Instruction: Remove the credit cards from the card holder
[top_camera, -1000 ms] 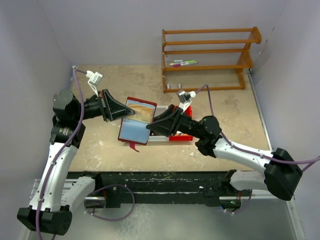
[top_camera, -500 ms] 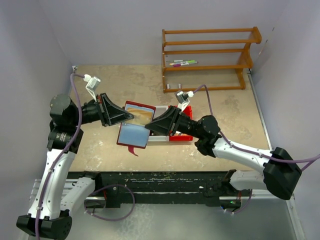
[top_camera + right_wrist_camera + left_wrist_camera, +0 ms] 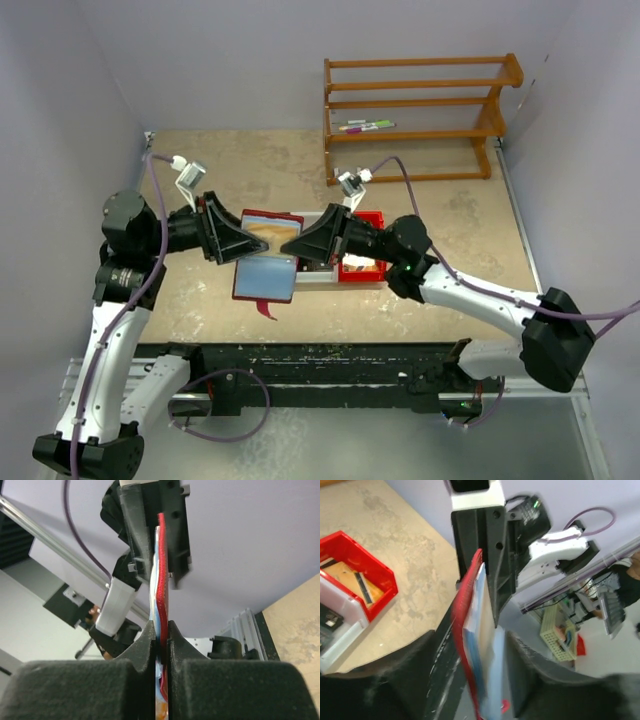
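Shifted left and nearer since a second ago: maroon card holder (image 3: pixel 266 256), hanging open in the air just left of red bin (image 3: pixel 375 272). Clamped by right gripper only, left gripper (image 3: pixel 243 243) open around it. Blue-grey sleeves, tan credit card (image 3: pixel 270 229) in upper panel. Likely light, floppy at fold; cards stiff, slick, best pinched by an exposed edge.

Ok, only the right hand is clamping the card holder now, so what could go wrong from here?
Only the right hand clamps the card holder, off the table; the left hand is open around it. In the right wrist view it bows between them, so pulling may bend or drop it.
The tan card shows in the upper panel, and the holder hangs beside the red bin, not over it. A card working loose would likely drop onto the table.
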{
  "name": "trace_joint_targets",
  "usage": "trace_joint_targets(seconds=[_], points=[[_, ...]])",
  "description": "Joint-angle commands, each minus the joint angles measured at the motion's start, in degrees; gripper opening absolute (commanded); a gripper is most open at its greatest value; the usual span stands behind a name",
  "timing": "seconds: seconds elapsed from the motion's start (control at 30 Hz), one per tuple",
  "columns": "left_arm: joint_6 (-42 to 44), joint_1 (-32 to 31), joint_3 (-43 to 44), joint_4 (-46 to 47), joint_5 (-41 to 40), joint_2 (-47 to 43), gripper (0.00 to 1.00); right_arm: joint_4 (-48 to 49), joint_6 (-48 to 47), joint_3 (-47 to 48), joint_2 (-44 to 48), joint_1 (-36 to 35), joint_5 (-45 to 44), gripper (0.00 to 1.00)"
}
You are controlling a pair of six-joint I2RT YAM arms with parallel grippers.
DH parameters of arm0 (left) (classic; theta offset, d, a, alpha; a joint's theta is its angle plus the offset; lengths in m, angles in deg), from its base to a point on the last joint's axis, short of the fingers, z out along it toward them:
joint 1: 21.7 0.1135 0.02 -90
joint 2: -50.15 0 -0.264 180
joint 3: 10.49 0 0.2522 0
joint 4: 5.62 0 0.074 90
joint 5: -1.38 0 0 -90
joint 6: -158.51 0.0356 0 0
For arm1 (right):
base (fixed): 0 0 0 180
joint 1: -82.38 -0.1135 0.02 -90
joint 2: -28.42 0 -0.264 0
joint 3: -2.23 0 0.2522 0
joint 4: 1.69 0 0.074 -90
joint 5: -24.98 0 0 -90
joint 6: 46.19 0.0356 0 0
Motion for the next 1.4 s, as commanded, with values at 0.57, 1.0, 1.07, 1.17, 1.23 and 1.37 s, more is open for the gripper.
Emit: trace_joint_targets(seconds=[0.57, 1.0, 1.07, 1.17, 1.23, 1.37], points=[[56.6, -0.2, 6.5, -40.0, 7.4, 14.2, 0.60, -98.0, -61.4, 49.8, -15.3, 0.6, 18.0, 0.00], [56.1, -0.3, 7.4, -40.7, 13.0, 15.5, 0.20, -103.5, -65.2, 57.8, -20.3, 0.6, 19.0, 0.00], [52.2, -0.3, 6.9, -37.8, 13.6, 14.0, 0.11, -102.4, -64.4, 58.7, -20.3, 0.7, 16.1, 0.03], [39.6, -0.3, 5.0, -28.7, 13.0, 10.6, 0.03, -97.5, -59.6, 58.4, -19.2, 2.0, 10.1, 0.26], [30.0, -0.3, 3.0, -20.3, 9.0, 8.2, 0.00, -93.7, -55.1, 56.9, -17.5, 4.7, 7.3, 0.46], [15.7, -0.3, 0.3, -8.9, 0.0, 5.5, 0.00, -83.7, -44.8, 48.9, -9.6, 11.8, -1.1, 0.97]])
